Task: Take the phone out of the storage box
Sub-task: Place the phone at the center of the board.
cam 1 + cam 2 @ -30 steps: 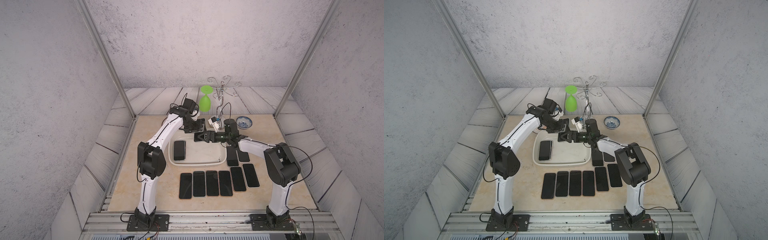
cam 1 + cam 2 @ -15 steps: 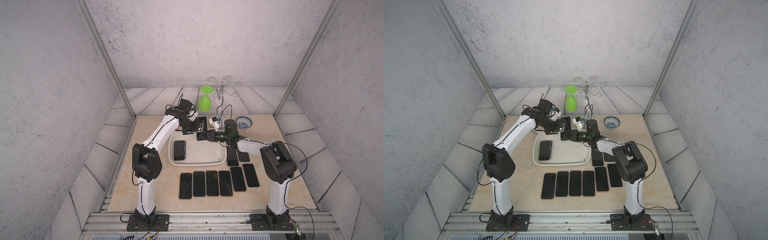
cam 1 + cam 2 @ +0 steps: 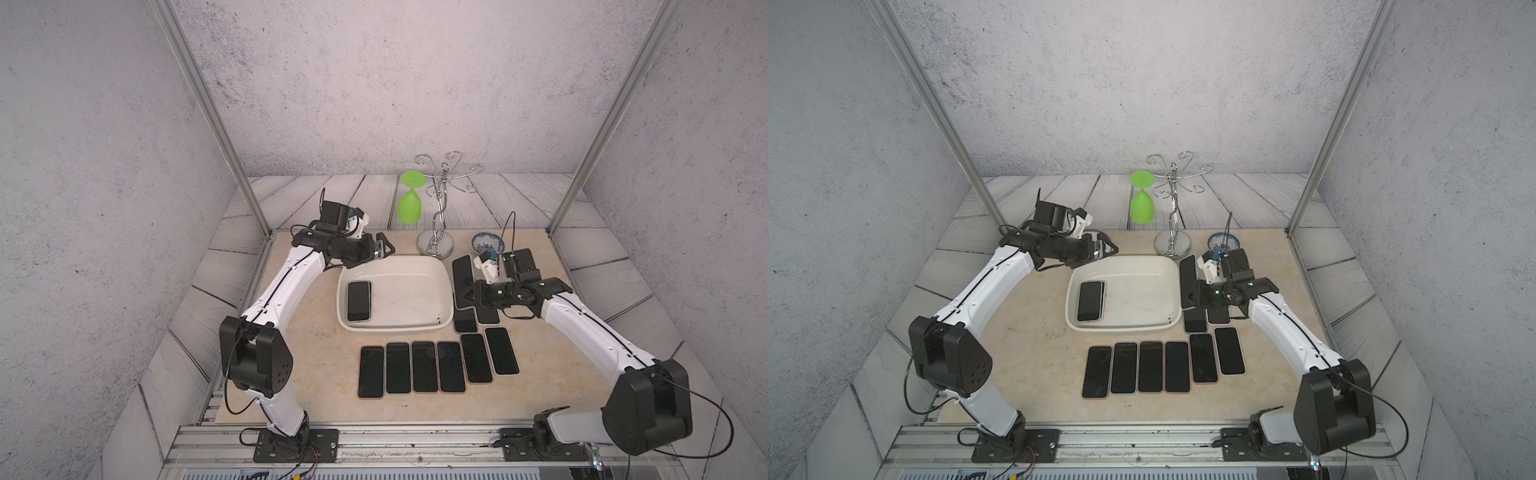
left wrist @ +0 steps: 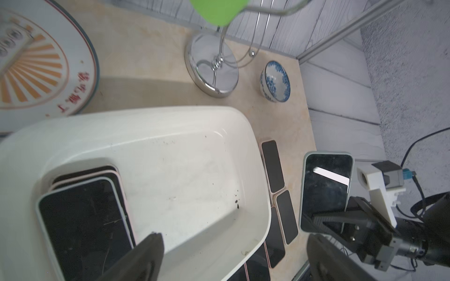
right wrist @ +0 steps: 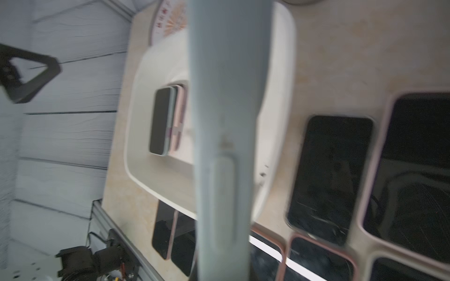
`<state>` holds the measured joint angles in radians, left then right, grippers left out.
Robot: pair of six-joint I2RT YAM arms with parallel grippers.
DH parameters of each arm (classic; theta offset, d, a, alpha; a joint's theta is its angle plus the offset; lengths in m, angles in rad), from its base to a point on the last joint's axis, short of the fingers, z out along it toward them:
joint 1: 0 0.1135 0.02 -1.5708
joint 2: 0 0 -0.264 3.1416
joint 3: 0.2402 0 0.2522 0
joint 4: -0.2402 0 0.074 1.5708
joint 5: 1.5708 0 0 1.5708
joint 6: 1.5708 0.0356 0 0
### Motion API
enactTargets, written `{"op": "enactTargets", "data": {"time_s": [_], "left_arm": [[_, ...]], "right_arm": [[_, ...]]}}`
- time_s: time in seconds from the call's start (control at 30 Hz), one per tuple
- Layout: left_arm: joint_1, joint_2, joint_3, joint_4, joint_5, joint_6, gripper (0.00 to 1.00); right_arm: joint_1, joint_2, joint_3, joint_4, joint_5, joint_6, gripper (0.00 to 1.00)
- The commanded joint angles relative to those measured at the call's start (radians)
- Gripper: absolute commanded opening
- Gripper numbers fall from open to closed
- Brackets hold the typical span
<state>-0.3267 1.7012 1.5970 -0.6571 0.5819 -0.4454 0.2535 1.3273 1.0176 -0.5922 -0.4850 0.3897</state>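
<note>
Beige stone-look tabletop inside grey textured walls; the white storage box sits mid-table. The right gripper is clamped on a pale-cased phone, so that one's clear of the box; it's held up on edge just beside the box's right rim, over some loose phones lying flat there. The left gripper hangs at the box's far left corner, jaws spread wide, nothing between them. Inside the box a stack of phones lies against the left wall; the left wrist view shows at least three in it. A row of six phones lies in front of the box; a blue-patterned bowl and a chrome rack stand behind.
</note>
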Motion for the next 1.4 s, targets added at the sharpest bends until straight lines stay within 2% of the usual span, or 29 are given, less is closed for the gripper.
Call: {"op": "enactTargets", "data": {"time_s": [0.0,0.1,0.2,0.33,0.57,0.73,1.1,1.2,1.27,1.37], "left_arm": [[-0.031,-0.028,-0.103,0.071,0.013,-0.003,0.98],[-0.051,-0.042,-0.156,0.114,0.047,-0.027,0.98],[-0.061,-0.051,-0.169,0.098,0.043,-0.016,0.98],[-0.061,-0.064,-0.175,0.071,0.048,0.009,0.98],[-0.059,-0.066,-0.230,0.077,0.070,0.016,0.98],[-0.054,-0.065,-0.265,0.073,0.084,0.030,0.98],[-0.050,-0.021,-0.276,0.073,0.136,0.034,0.98],[-0.051,-0.026,-0.285,0.075,0.128,0.040,0.98],[-0.051,-0.025,-0.289,0.079,0.133,0.042,0.98],[-0.050,-0.018,-0.291,0.080,0.138,0.041,0.98]], "right_arm": [[-0.056,-0.077,-0.086,-0.238,0.149,-0.014,0.00],[-0.114,-0.121,-0.125,-0.307,0.257,-0.006,0.00],[-0.118,-0.130,-0.129,-0.316,0.324,0.027,0.00],[-0.118,-0.069,-0.104,-0.375,0.392,0.046,0.00],[-0.118,0.025,-0.109,-0.406,0.581,0.094,0.00],[-0.117,0.124,-0.088,-0.443,0.626,0.112,0.00],[-0.118,0.145,-0.084,-0.468,0.676,0.144,0.01],[-0.118,0.150,-0.082,-0.472,0.687,0.153,0.12],[-0.117,0.152,-0.082,-0.475,0.698,0.161,0.15],[-0.120,0.149,-0.079,-0.485,0.719,0.178,0.36]]}}
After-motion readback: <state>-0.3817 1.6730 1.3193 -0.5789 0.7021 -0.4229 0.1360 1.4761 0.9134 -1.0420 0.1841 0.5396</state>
